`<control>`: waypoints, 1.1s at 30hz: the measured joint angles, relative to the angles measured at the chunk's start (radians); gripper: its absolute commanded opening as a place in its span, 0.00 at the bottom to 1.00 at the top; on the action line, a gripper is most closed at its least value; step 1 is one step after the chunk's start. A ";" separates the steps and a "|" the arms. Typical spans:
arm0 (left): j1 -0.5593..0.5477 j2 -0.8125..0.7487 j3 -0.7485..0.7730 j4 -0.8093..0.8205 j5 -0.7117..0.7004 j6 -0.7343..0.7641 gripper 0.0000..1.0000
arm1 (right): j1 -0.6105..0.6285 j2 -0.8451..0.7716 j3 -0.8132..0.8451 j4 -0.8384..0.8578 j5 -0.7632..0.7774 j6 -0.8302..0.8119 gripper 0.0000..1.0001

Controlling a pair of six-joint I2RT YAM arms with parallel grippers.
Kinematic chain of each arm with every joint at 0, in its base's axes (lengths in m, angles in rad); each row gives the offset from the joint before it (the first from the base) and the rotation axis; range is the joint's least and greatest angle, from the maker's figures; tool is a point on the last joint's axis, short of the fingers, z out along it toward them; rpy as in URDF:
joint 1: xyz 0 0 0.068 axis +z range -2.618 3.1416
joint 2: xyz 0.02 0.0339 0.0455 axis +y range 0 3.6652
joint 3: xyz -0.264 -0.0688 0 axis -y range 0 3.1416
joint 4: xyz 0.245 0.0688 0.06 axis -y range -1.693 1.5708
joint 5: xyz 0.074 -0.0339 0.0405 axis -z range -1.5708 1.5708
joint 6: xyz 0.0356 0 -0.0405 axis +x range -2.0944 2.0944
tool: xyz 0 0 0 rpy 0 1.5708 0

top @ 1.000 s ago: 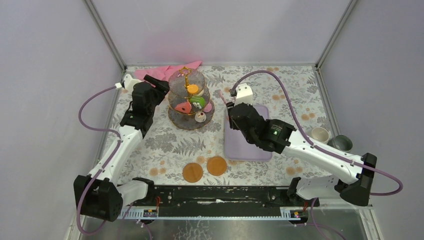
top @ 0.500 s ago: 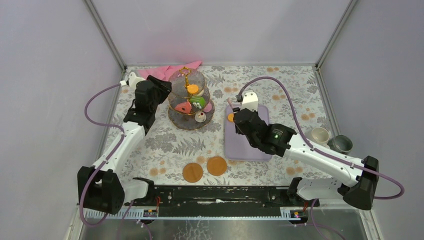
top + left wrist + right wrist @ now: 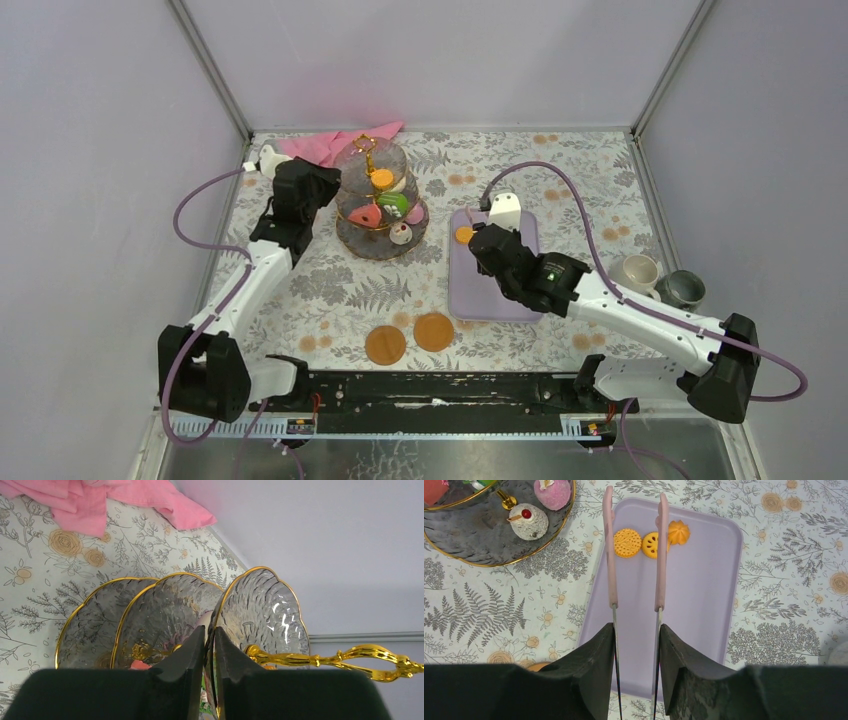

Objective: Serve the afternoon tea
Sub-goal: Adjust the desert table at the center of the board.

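1. Left gripper (image 3: 210, 640): jaws almost closed, pinching the gold rim of the top tier of the stand (image 3: 262, 610); the stand is upright at the far left of the table (image 3: 560, 160), just in front of the cloth (image 3: 100, 505).
2. Right gripper (image 3: 636, 630): jaws part open, gripping the tongs (image 3: 610, 555) by their handle end; the tong arms are spread over the tray (image 3: 704, 590), which lies just right of the stand.
3. Three biscuits (image 3: 627, 542) lie at the tray's far end; one tong arm crosses the middle biscuit; contact cannot be told.
4. Bottom tier: a white cupcake (image 3: 528, 521) and a pink cake (image 3: 553, 492); a green cake (image 3: 393, 203) sits on the middle tier.
5. Cream mug (image 3: 640, 270) and grey-green mug (image 3: 683, 288) stand side by side at the right edge, well apart from the stand.
6. Two discs (image 3: 385, 345) lie near the front edge.
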 measured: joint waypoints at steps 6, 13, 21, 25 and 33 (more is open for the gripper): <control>0.000 -0.019 -0.007 -0.015 -0.009 -0.003 0.07 | -0.004 -0.005 -0.002 0.001 0.000 0.002 0.41; -0.019 -0.042 -0.016 -0.045 -0.059 -0.047 0.03 | -0.006 -0.008 -0.026 0.001 -0.001 0.007 0.41; -0.121 -0.050 -0.008 -0.102 -0.213 -0.164 0.02 | -0.008 -0.008 -0.055 0.001 -0.002 0.026 0.41; -0.188 -0.049 0.005 -0.159 -0.302 -0.263 0.02 | -0.008 -0.008 -0.064 0.001 -0.002 0.035 0.41; -0.354 -0.027 0.061 -0.320 -0.504 -0.487 0.01 | -0.008 -0.008 -0.114 0.001 -0.003 0.060 0.41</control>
